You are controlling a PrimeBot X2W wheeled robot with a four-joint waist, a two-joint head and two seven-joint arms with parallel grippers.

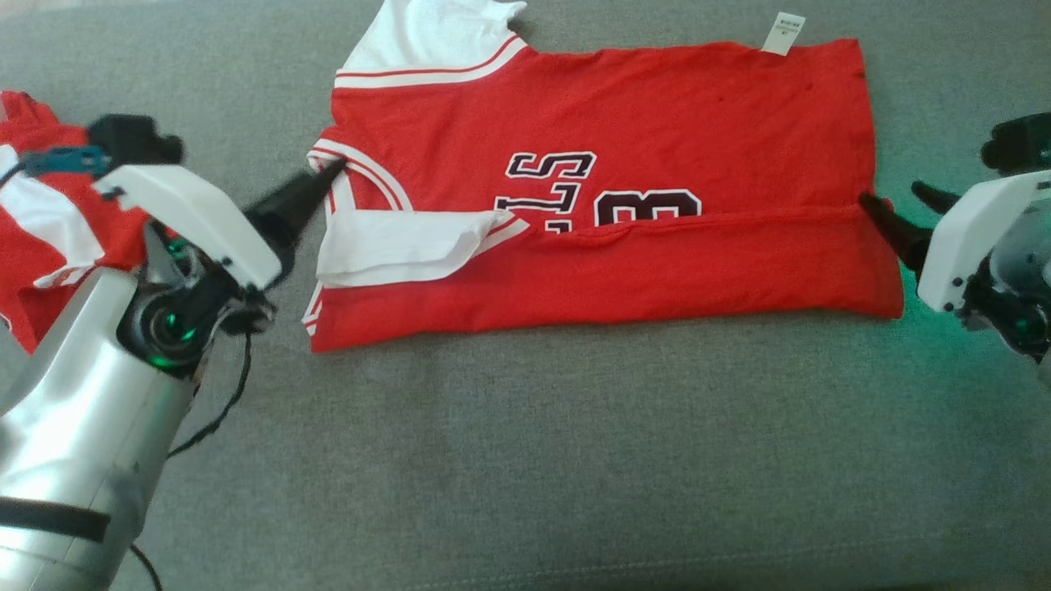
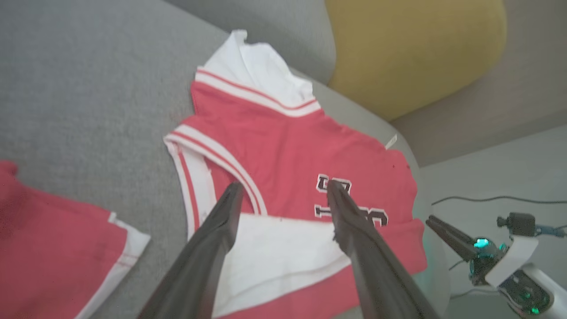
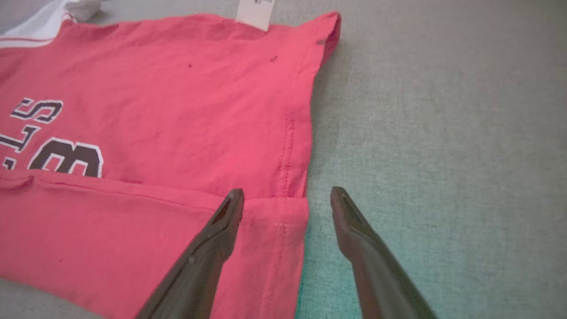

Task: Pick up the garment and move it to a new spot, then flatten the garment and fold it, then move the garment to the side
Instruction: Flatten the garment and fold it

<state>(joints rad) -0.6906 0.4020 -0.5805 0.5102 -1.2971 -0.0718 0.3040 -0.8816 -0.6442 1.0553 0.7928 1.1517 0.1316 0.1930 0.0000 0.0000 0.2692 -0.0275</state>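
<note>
Silver left forearm (image 1: 74,443) is crossing the near left corner of the grey sofa seat (image 1: 525,460), beside another red garment (image 1: 49,238) at the left edge. The left gripper (image 2: 284,186) is standing wide over the collar end of the red jersey (image 1: 657,107). It is lying flat toward the far edge, near side folded over. The right gripper (image 3: 288,191) is gaping at the hem. Further folding and moving aside are seemingly remaining.

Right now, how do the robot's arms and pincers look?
The left pincer and right pincer each have two long, dark, tapered fingers. The left arm is silver with a black band, a white cover, green lights and a thin black cable. The right arm has a white cover too.
</note>
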